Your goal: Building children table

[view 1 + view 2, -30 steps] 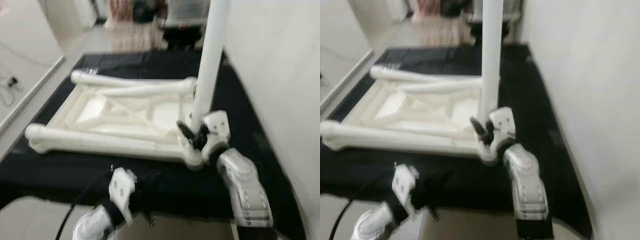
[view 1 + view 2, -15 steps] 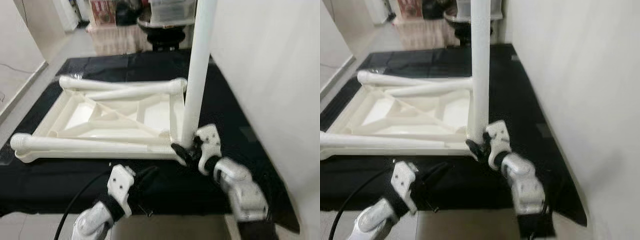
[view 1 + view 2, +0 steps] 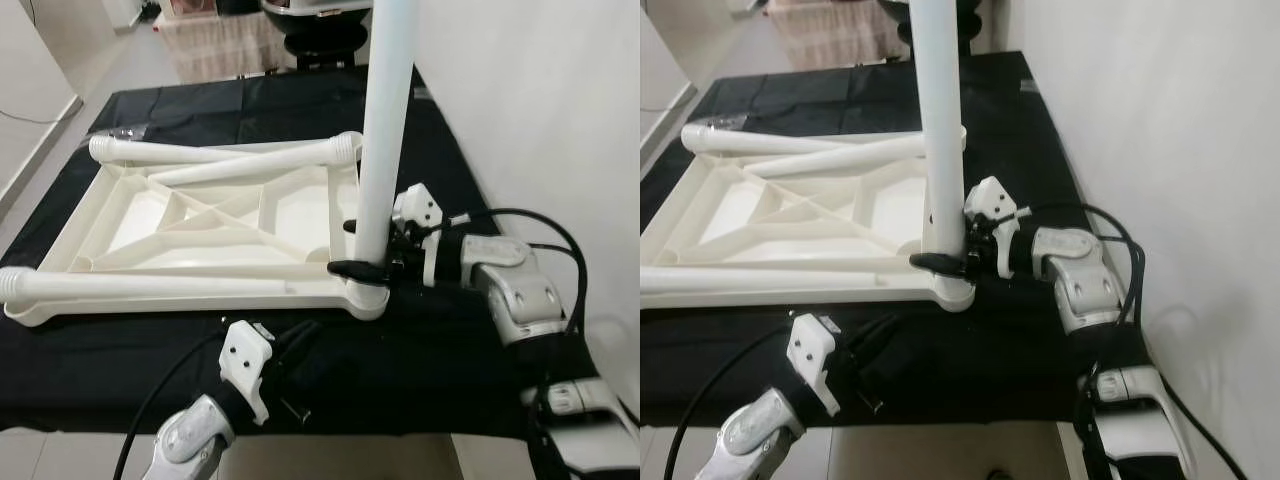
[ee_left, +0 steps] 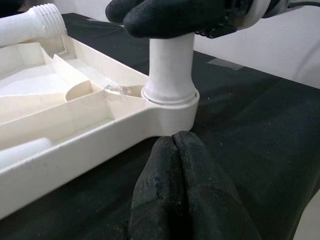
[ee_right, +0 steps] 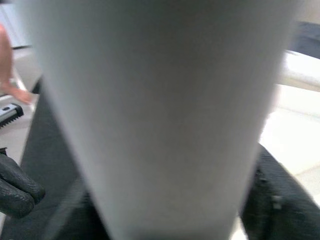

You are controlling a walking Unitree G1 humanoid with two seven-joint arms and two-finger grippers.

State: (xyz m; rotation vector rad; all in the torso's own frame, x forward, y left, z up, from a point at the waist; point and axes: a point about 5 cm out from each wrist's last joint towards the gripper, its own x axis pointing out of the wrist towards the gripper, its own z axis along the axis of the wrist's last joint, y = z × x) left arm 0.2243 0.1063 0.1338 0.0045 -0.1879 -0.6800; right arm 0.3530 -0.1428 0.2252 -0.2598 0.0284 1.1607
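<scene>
A white plastic table top [image 3: 200,240] lies upside down on a black cloth, two loose white legs [image 3: 210,155] resting along its far edge and one leg [image 3: 385,130] standing upright in its near right corner socket [image 3: 366,296].

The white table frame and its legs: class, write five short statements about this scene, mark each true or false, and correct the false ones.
1. The table frame lies upside down on a black cloth. True.
2. One table leg stands upright in a corner socket of the frame. True.
3. The right gripper hangs idle, away from the leg. False: its fingers are clamped around the upright leg just above the socket.
4. The left gripper is wide open around a loose leg. False: its fingers are pressed together, empty, near the socket.
5. Two more legs stand upright at the far corners. False: they lie flat along the frame's far edge.
</scene>
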